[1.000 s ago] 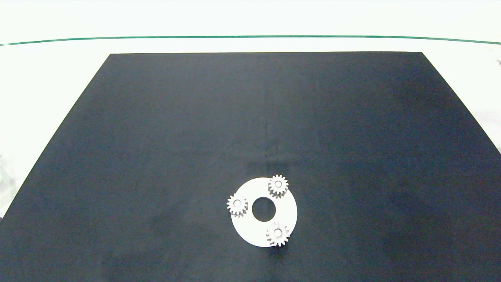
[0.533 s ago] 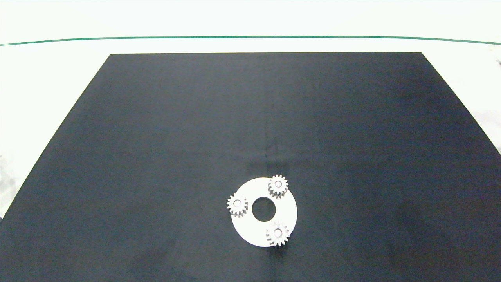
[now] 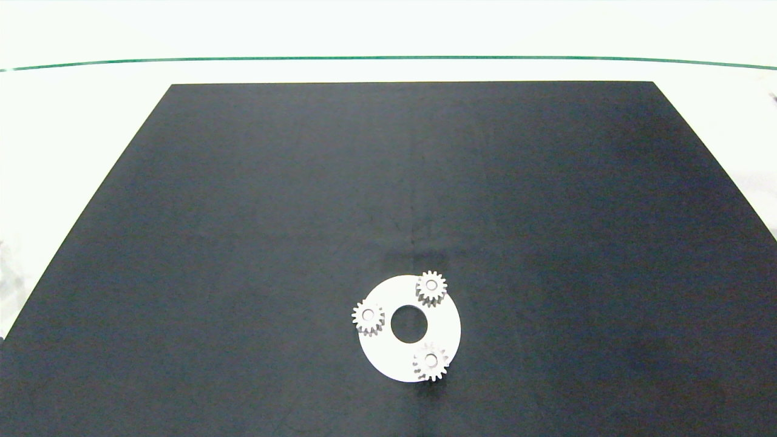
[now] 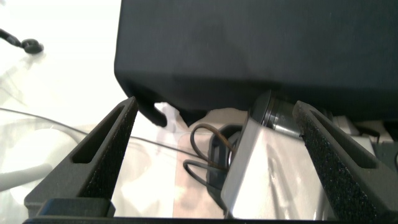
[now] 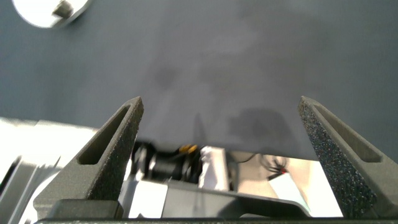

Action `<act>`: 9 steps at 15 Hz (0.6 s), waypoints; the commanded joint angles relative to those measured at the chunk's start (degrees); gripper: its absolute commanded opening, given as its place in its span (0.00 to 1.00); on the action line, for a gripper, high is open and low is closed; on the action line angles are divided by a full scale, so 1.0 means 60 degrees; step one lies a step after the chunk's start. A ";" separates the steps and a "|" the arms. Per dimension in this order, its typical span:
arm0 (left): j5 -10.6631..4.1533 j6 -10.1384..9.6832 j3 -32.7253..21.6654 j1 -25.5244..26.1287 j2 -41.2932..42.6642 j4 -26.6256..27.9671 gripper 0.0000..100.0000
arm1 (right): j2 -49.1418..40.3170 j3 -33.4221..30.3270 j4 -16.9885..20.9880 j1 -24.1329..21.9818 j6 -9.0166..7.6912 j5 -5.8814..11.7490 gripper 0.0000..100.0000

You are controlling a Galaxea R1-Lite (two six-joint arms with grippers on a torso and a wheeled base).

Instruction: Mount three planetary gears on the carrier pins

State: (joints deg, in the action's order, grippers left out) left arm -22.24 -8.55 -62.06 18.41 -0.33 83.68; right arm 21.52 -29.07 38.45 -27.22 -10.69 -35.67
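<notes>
A flat white disc (image 3: pixel 446 331) with a large centre hole lies on the black mat (image 3: pixel 388 200), near its front middle. Three small silver planetary gears sit on it: one at the far side (image 3: pixel 431 287), one at the left (image 3: pixel 368 317), one at the near side (image 3: pixel 431 362). The carrier pins show only as pale tips inside the gear bores. Neither arm appears in the head view. My left gripper (image 4: pixel 214 115) stands open off the mat's edge. My right gripper (image 5: pixel 221 112) is open over the mat's edge; the disc (image 5: pixel 43 11) and a gear (image 5: pixel 62 8) show in its view's corner.
White tabletop (image 3: pixel 73 121) surrounds the mat, with a green line (image 3: pixel 388 57) across the far side. Cables (image 4: pixel 205 155) and a metal part (image 4: pixel 252 162) lie below the mat edge in the left wrist view.
</notes>
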 commanded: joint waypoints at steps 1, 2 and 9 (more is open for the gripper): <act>0.0000 -0.0158 0.0017 0.0008 0.0055 0.0087 1.00 | -0.0832 0.0481 0.0257 0.2266 -0.0078 -0.0046 1.00; 0.0015 -0.0158 0.0031 0.0023 0.0055 0.0073 1.00 | -0.1198 0.0554 0.0535 0.3160 -0.0269 -0.0046 1.00; 0.0776 0.0106 0.0192 0.0008 0.0055 -0.1422 1.00 | -0.3571 0.1066 0.1780 0.4537 0.0420 0.1785 1.00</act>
State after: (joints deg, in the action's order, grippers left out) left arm -17.60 -7.80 -61.40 18.57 0.41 74.97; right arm 4.40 -23.39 48.48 0.77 -9.06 -25.71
